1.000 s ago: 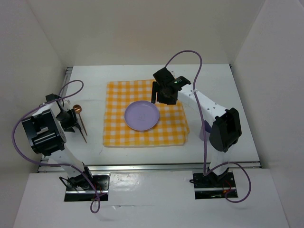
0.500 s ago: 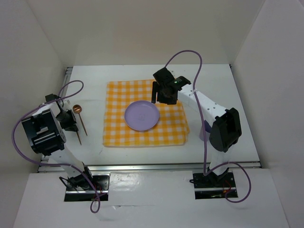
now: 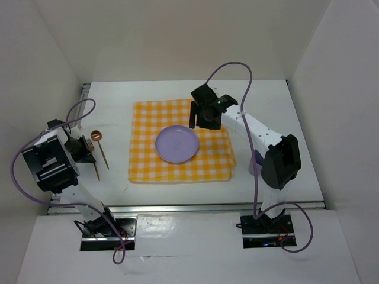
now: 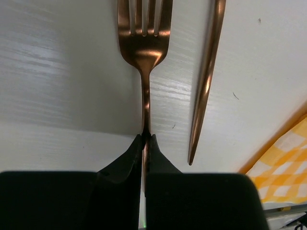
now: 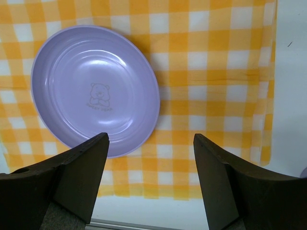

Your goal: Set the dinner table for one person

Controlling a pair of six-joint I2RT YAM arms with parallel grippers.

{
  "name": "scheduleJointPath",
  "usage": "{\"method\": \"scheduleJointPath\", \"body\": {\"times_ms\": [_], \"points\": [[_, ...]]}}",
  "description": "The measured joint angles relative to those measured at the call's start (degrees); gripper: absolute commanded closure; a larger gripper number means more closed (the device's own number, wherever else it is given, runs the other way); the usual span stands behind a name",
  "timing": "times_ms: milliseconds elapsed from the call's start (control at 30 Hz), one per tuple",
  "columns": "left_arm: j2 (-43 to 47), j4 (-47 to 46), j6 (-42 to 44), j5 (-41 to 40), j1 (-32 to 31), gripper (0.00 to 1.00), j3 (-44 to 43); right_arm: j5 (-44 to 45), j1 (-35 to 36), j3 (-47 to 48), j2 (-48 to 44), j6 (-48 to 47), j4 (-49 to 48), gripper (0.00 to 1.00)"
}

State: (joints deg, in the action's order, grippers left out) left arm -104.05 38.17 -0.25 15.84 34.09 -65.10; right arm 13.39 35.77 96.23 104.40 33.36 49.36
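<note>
A copper fork point(image 4: 144, 52) lies with its tines pointing away on the white dinner table point(image 3: 278, 106), at its left side. My left gripper point(image 4: 145, 139) is shut on the fork's thin handle. From above, that gripper point(image 3: 84, 152) sits left of the cloth and the fork's handle end point(image 3: 96, 173) sticks out below it. A copper spoon point(image 4: 207, 72) lies just to the right of the fork, its round bowl point(image 3: 97, 136) at the far end. My right gripper point(image 5: 149, 139) hangs open above the cloth just beyond the far right rim of the lilac plate point(image 5: 96, 91), holding nothing.
The plate point(image 3: 176, 144) rests in the middle of a yellow-and-white checked cloth point(image 3: 148, 118). A lilac object point(image 3: 253, 167) is mostly hidden behind the right arm. White walls enclose the table, and a metal rail point(image 3: 189, 207) runs along its near edge.
My left gripper has closed onto the fork's handle, and the fork has shifted a little left, away from the spoon. The right arm has not moved.
</note>
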Motion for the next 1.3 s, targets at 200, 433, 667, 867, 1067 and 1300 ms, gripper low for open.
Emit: {"method": "scheduleJointPath", "body": {"times_ms": [200, 433, 667, 867, 1067, 1300], "points": [[5.4, 2.0, 0.3, -0.6, 0.0, 1.00, -0.6, 0.5, 0.0, 0.0, 0.0, 0.0, 0.0, 0.21], [6.8, 5.6, 0.5, -0.1, -2.1, 1.00, -5.7, 1.5, 0.0, -0.5, -0.1, 0.0, -0.2, 0.21], [6.8, 11.0, -0.2, 1.6, -15.5, 1.00, -17.2, 3.0, -0.5, -2.4, -2.9, 0.3, -0.5, 0.21], [5.2, 12.0, -3.3, 2.7, -30.1, 1.00, -25.2, 4.5, -1.9, -6.9, -10.7, 1.8, -1.3, 0.21], [-2.0, 12.7, -12.0, -0.9, -38.3, 1.00, -26.2, 6.3, -3.0, -11.3, -15.5, 3.2, -2.2, 0.21], [-6.8, 10.8, -20.2, -7.1, -43.3, 1.00, -22.4, 6.6, -3.8, -13.8, -16.5, 3.6, -2.6, 0.21]]}}
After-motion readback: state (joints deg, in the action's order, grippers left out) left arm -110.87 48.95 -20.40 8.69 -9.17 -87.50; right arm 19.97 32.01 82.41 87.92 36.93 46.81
